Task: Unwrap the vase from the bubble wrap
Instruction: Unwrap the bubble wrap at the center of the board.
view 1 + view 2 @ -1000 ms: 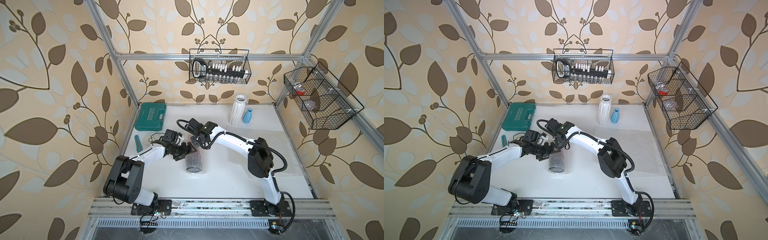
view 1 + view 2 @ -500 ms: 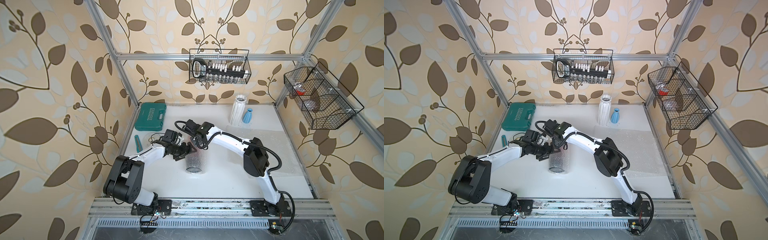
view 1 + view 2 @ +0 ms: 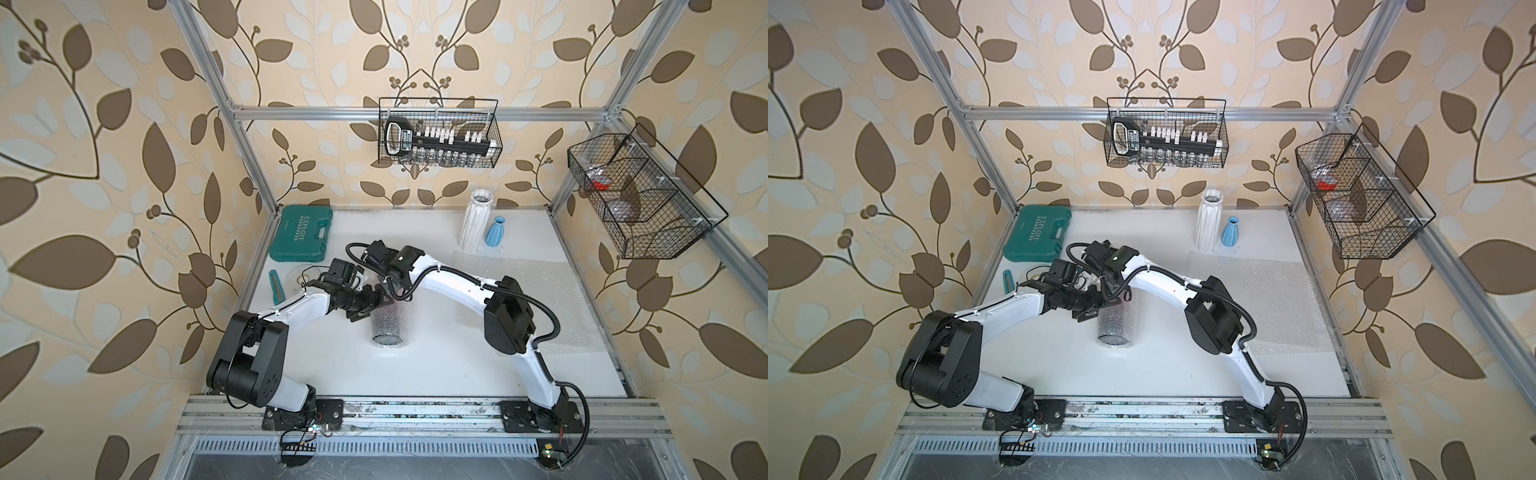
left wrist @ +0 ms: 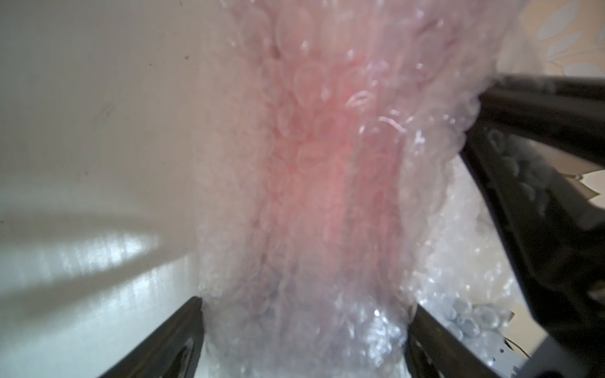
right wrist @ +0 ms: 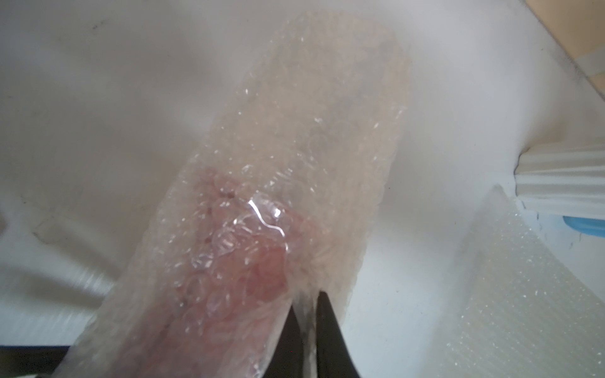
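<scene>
The clear, whitish plastic bubble wrap [image 3: 388, 328], rolled into a tube, is glossy and crinkled, dimpled with air bubbles, and pink shows dimly through it. The white tabletop [image 3: 436, 370] is smooth with a soft sheen. The white fluted vase [image 3: 473, 224] looks matt. The teal moulded-plastic case [image 3: 301, 232] is semi-matt, and the black wire basket [image 3: 438, 137] is thin metal.

Both top views are bright, evenly lit and sharp, stretched by the wide lens toward the edges. The white table [image 3: 436, 374] shows only faint, soft shadows. Both wrist views are hazy and out of focus; the bubble wrap [image 4: 311, 196] carries small glints, and a pale light streak crosses the table.
</scene>
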{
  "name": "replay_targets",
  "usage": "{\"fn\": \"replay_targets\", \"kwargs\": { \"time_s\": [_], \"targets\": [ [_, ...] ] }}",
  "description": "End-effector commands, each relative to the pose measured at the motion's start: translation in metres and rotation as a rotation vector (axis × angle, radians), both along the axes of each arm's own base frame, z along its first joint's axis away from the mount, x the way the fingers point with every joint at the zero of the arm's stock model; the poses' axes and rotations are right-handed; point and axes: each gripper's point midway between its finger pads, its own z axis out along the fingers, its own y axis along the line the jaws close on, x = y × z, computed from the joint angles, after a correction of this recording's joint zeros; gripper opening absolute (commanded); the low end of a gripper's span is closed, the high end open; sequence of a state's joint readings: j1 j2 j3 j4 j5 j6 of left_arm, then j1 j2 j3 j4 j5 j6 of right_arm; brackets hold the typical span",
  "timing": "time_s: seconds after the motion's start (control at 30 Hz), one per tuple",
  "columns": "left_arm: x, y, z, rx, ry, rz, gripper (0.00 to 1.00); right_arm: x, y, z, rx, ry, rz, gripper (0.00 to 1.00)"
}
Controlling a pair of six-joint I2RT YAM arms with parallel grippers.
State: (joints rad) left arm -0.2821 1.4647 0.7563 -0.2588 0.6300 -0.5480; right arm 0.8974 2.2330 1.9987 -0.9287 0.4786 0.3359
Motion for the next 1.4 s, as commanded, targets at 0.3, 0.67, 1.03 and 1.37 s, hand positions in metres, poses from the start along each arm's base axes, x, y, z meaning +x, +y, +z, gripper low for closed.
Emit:
{"fn": "replay_targets", "kwargs": {
  "time_s": [0.3,0.67,1.03,1.37],
  "targets": [
    [-0.019,0.011,-0.016,0.071,0.058,-0.002,0.91,0.021,0.004,0.027,0.117,-0.076,-0.013,0.00],
    [-0.023,0.014,-0.023,0.082,0.075,0.010,0.91,0.033,-0.015,0.032,0.284,-0.048,-0.065,0.00],
    [-0.023,0.016,-0.018,0.084,0.053,0.021,0.91,0.041,-0.035,0.031,0.353,-0.041,-0.144,0.00],
    [-0.024,0.016,-0.019,0.082,0.053,0.022,0.89,0.047,-0.049,0.024,0.392,-0.020,-0.197,0.00]
  ]
}}
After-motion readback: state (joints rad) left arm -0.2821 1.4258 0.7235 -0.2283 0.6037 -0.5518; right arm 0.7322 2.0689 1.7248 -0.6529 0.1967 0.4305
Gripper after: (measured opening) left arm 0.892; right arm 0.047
